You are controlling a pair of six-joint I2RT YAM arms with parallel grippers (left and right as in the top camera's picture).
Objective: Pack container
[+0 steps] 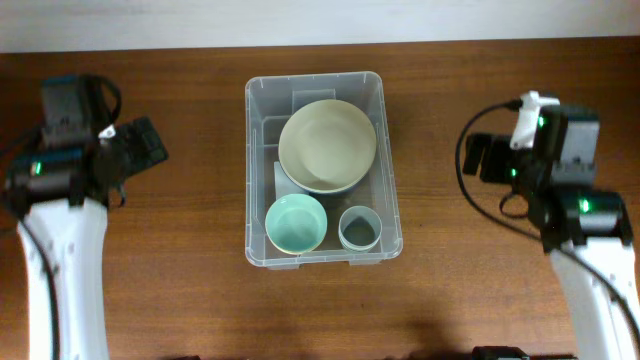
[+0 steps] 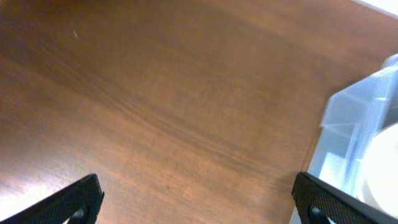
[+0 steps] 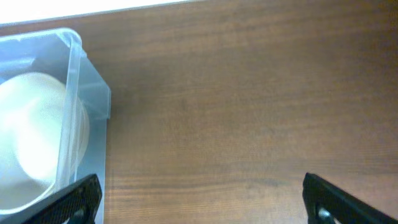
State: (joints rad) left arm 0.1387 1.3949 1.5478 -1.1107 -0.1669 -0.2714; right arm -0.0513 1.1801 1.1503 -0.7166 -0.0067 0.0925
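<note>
The clear plastic container [image 1: 258, 100] stands at the middle of the wooden table. Inside it lie a large cream bowl [image 1: 327, 145], a small mint-green bowl [image 1: 295, 223] and a small grey-blue cup [image 1: 359, 229]. My left gripper [image 1: 148, 142] is open and empty, well left of the container; its wrist view shows the container's corner [image 2: 351, 115] at the right edge. My right gripper [image 1: 485, 155] is open and empty, well right of the container; its wrist view shows the container's wall [image 3: 93, 99] and the cream bowl [image 3: 31, 130] at the left.
Bare wooden table [image 1: 180, 290] lies on both sides of the container. A pale wall strip [image 1: 320, 20] runs along the table's far edge. Black cables hang by both arms.
</note>
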